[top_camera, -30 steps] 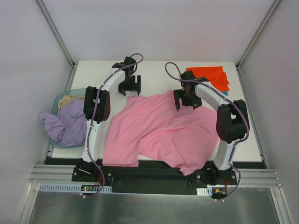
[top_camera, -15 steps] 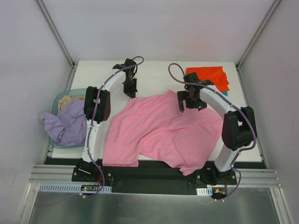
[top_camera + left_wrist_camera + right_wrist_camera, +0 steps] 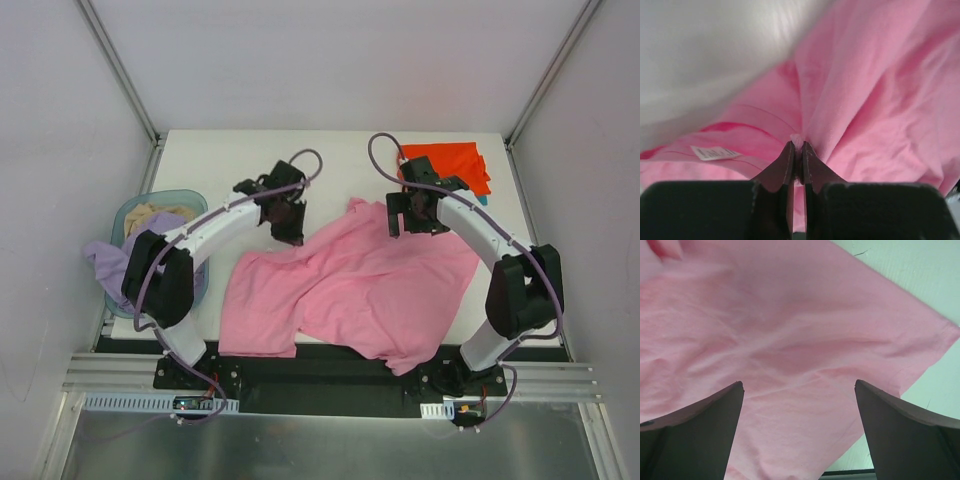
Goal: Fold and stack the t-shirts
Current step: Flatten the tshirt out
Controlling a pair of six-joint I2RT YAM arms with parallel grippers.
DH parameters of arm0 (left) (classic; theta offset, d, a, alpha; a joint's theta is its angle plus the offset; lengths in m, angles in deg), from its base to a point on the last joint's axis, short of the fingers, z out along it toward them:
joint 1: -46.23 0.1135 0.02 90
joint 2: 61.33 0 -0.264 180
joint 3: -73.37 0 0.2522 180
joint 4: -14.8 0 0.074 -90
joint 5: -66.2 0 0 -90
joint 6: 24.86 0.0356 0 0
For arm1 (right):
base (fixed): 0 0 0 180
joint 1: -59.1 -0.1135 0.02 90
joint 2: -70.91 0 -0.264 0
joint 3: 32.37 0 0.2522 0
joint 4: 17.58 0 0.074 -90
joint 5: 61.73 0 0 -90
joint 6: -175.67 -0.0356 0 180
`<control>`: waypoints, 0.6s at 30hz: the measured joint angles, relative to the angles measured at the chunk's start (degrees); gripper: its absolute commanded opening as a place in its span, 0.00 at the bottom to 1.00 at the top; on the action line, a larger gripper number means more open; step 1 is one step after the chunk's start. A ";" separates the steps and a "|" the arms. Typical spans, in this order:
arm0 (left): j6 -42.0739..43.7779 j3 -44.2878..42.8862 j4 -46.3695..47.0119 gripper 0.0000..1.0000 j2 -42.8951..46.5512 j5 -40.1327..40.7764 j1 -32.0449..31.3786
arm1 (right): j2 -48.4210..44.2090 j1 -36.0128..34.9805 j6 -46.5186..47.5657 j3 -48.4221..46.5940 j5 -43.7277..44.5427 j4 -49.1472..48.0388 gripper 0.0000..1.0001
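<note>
A: Where is the pink shirt (image 3: 350, 285)?
B: It lies spread and rumpled across the middle of the table (image 3: 330, 160), with its near hem hanging over the front edge. It is not folded.
A: And the pincers?
B: The left pincer (image 3: 797, 146) is closed tight, pinching a ridge of pink cloth near the collar label. The right pincer (image 3: 799, 385) hangs wide open over the shirt's far right part, gripping nothing.
A: How much is done?
B: Little, I judge. An orange-red shirt (image 3: 452, 165) lies folded at the far right corner. A lavender shirt (image 3: 110, 262) droops from the basket (image 3: 128, 207) at left, untouched. The pink one's fold is barely begun.
</note>
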 measured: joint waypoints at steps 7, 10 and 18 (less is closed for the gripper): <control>-2.64 14.62 4.02 0.28 7.08 -1.97 -22.10 | -3.96 0.00 -0.85 3.74 -0.13 -1.14 0.97; -4.72 17.79 4.83 0.60 8.24 -3.69 -27.52 | -4.35 0.00 -1.11 4.57 -0.17 -1.29 0.97; -8.98 19.71 3.10 0.99 16.02 -0.02 -24.79 | -4.74 0.00 -1.46 4.72 -0.39 -1.64 0.97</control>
